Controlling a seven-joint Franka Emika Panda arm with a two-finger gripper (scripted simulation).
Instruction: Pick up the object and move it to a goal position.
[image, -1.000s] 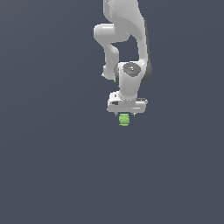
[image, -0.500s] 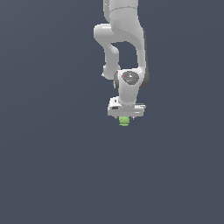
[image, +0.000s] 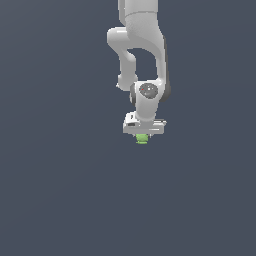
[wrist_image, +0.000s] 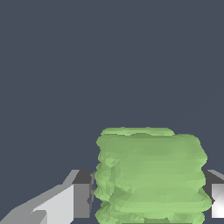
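Observation:
The object (image: 142, 139) is a small bright green banded lump resting on the dark floor. In the exterior view only its lower part shows under the white hand. My gripper (image: 143, 135) is lowered straight over it. In the wrist view the object (wrist_image: 151, 170) fills the space between the two fingers, with one grey fingertip (wrist_image: 82, 199) a narrow gap from its side and the other at the frame edge. My gripper (wrist_image: 148, 197) is open around the object, with the jaws close to both of its sides.
The dark grey floor (image: 60, 200) is flat and uniform all around. The white arm (image: 142, 40) rises straight up behind the hand.
The hand has come down a little over the green object, hiding more of it. The object has stayed in place.

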